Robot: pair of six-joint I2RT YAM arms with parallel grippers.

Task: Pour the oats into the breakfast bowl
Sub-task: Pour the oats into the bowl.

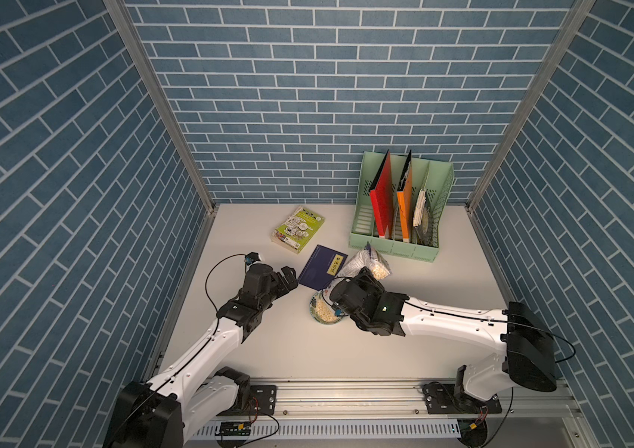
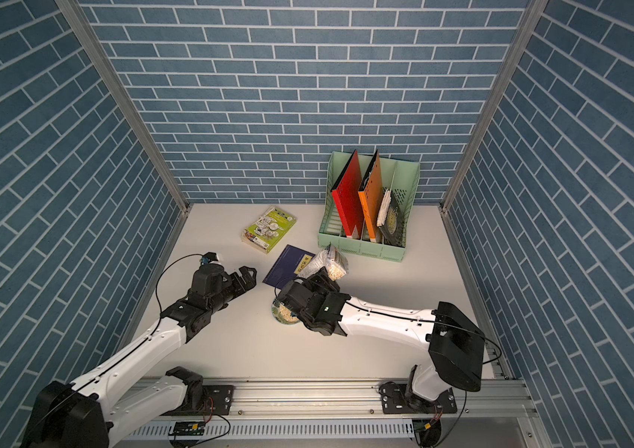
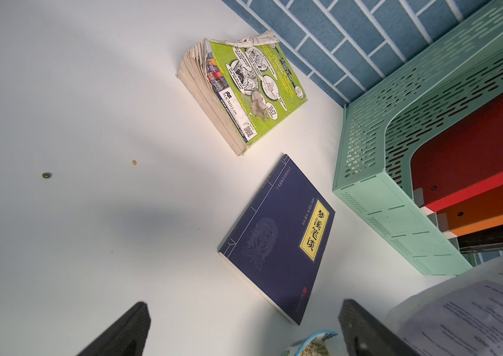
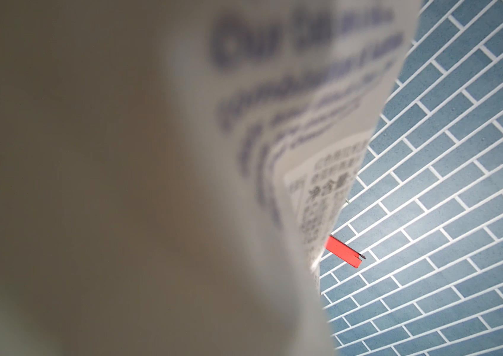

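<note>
Right pincer (image 1: 364, 274) grips the oat pouch (image 1: 362, 259), its wrist hiding part of the bowl (image 1: 312, 306); left pincer (image 1: 292, 277) gapes beside the blue book (image 1: 317, 267).

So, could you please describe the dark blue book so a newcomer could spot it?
Find the mint-green file rack by the back wall. On the white table in front of it and to the left lie two books. The dark blue book is the one nearer the robot, thin with a yellow title label, unlike the thick green book.

The arms (image 1: 206, 343) are clad in white shells (image 1: 451, 324), jointed by black housings (image 1: 532, 349), and strung with thin black cables (image 1: 206, 285).
</note>
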